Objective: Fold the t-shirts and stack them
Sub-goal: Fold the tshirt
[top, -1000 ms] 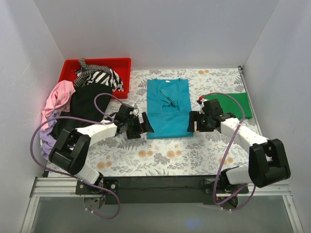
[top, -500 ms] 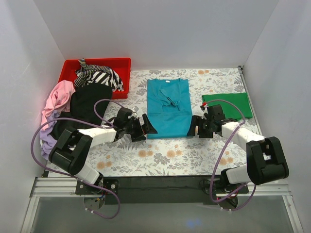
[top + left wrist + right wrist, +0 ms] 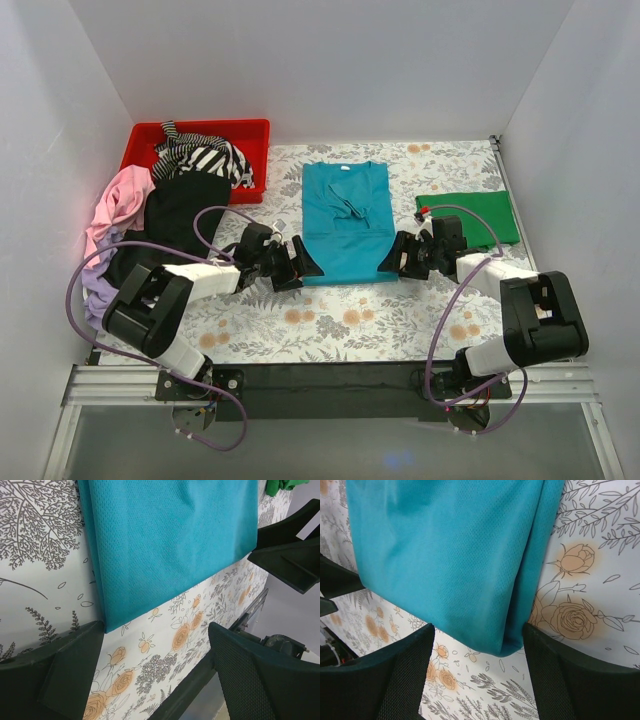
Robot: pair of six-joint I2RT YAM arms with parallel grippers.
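Straddling teal t-shirt (image 3: pixel 345 225) near corners: left pincer (image 3: pixel 300 268), right pincer (image 3: pixel 393 258), both spread wide.

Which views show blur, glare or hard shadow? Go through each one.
Top view: evenly lit, sharp, soft shadows only, a pink cast on the left wall. Left wrist view: teal shirt weave crisp, near fingers dark. Right wrist view: same, no glare.

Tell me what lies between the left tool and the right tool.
The teal t-shirt, its near hem spanning from left tool to right tool, both open, in the top external view.
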